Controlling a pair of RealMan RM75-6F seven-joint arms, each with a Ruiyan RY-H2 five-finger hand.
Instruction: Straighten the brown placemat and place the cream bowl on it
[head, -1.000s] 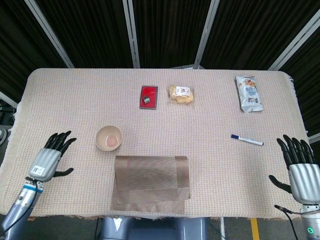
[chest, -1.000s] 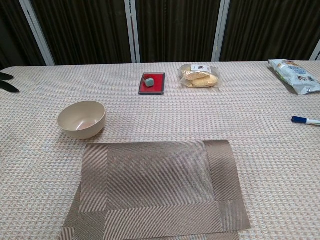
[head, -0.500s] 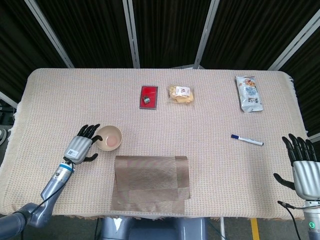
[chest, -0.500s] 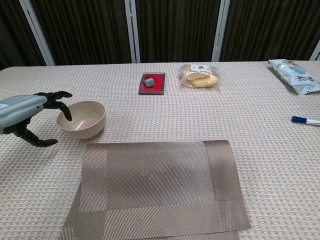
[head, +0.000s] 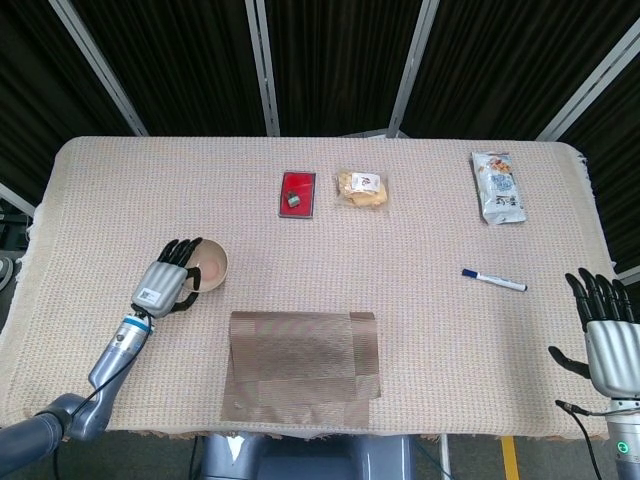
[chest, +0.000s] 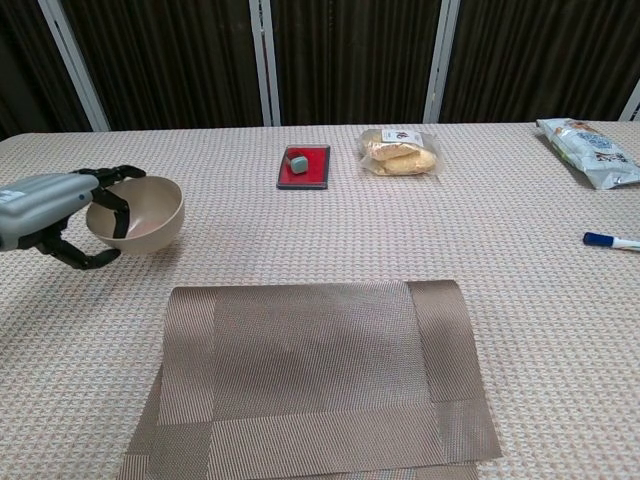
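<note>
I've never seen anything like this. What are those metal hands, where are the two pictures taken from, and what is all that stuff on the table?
These are a robot's two arms, each ending in a mechanical hand, steered remotely by a person. One picture looks down from the robot's head, the other looks forward from its chest. The left hand grips the cream bowl, its fingers hooked over the rim. The right hand waits open at the table's edge, holding nothing. On the woven tablecloth lie a brown placemat, partly folded over itself, a red tray, a snack packet, a white bag and a marker pen.
</note>
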